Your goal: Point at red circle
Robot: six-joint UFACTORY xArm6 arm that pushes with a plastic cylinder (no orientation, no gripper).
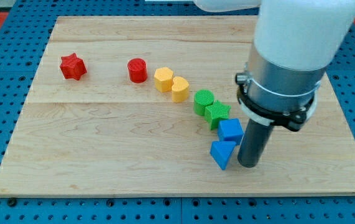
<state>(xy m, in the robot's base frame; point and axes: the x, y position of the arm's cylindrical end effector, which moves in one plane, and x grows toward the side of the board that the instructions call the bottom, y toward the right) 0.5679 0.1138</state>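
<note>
Red circle (137, 70) sits in the upper left part of the wooden board (102, 149), upright, with bare wood all round it. To the view's left of it, well apart, lies the red star (73, 66). Just to the view's right of the circle begins a curved row of blocks running down toward the view's bottom right: first the yellow hexagon (163, 79), then the yellow heart (179, 89) touching it, then the green circle (204, 101), then the green star (217, 114) pressed against that one, then the blue cube (231, 130), and last the blue triangle (222, 154) just below the cube.

My tip (249, 164) is at the far end of that row, well apart from the red circle. It stands on the board just to the view's right of the blue triangle and just below and right of the blue cube. Whether it actually touches either blue block I cannot tell; the rod looks very close to both. The tool is a plain dark rod with nothing to open or close, and it holds nothing. Above it the grey collar and white body of the arm (295, 43) fill the view's top right. The board lies on a blue perforated surface (3, 124).
</note>
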